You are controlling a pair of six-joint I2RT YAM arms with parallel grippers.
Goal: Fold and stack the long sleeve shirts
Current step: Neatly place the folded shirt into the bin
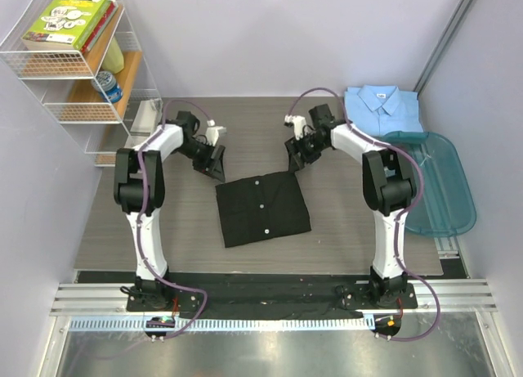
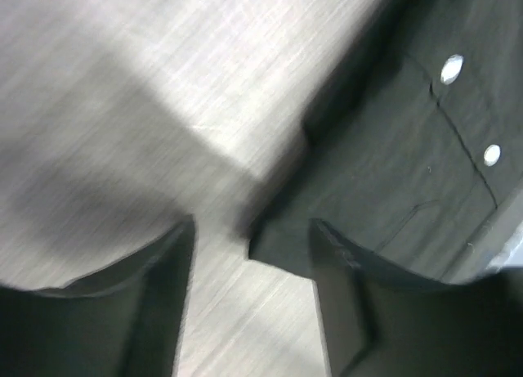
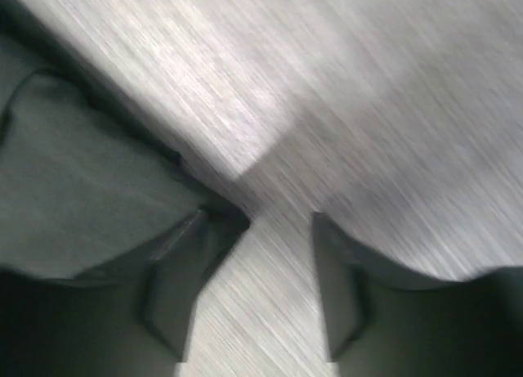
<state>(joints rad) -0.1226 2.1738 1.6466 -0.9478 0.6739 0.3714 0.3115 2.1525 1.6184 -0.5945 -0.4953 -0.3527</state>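
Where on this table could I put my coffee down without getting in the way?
Bare table lies on both sides of the black shirt, and at the far edge between the left gripper and right gripper. The far right corner is crowded: blue shirt, teal tub.

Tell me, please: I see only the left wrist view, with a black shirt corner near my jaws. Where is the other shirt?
Observer: The light blue shirt lies folded at the far right corner of the table, just beyond the teal tub.
Operator: Is the black one folded fully?
Observer: From above, the black shirt is a neat rectangle at mid-table, buttons up, no sleeve sticking out.
Operator: And on the right side?
Observer: The right gripper hovers at that shirt's far right corner, jaws open, holding nothing.
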